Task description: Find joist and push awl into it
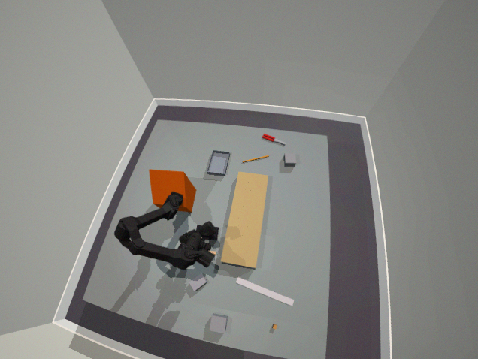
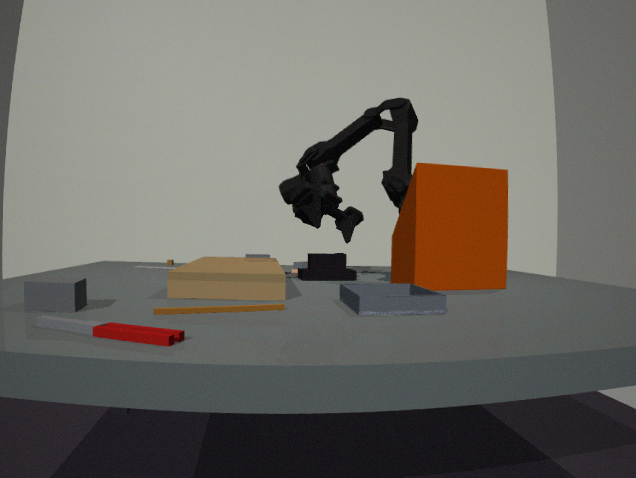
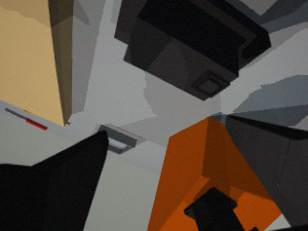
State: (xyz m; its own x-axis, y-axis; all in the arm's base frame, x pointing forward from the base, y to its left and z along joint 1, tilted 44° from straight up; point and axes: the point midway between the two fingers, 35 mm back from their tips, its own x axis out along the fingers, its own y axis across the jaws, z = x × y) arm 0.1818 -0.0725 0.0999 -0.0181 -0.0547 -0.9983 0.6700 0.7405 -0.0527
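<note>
Grey table (image 1: 301, 231) (image 2: 318, 334) (image 3: 117, 87) carries everything. With the top view's panel (image 1: 245, 219) (image 2: 226, 277) (image 3: 29, 62) as clock centre, the black arm (image 1: 152, 248) (image 2: 354, 134) (image 3: 211, 206) reaches in from 9. Its gripper (image 1: 196, 239) (image 2: 331, 226) (image 3: 166, 129) is raised above the table, fingers spread, nothing between them. The orange box (image 1: 167, 185) (image 2: 460, 226) (image 3: 187, 160) stands at 10, the panel lies flat, and the bare-floored tray (image 1: 219, 163) (image 2: 401, 304) (image 3: 117, 135) sits at 11. A white strip (image 1: 264, 291) (image 2: 154, 267) lies between 5 and 6. The black stud finder (image 1: 205, 234) (image 2: 326, 267) (image 3: 180, 48) is between 8 and 9, just beside the panel. Smaller are a grey block (image 1: 290, 159) (image 2: 53, 295) at 1, the red-handled tool (image 1: 273, 140) (image 2: 133, 333) (image 3: 36, 125) between 12 and 1, and the pencil (image 1: 255, 159) (image 2: 218, 309) at 12. I cannot clearly make out the awl.
</note>
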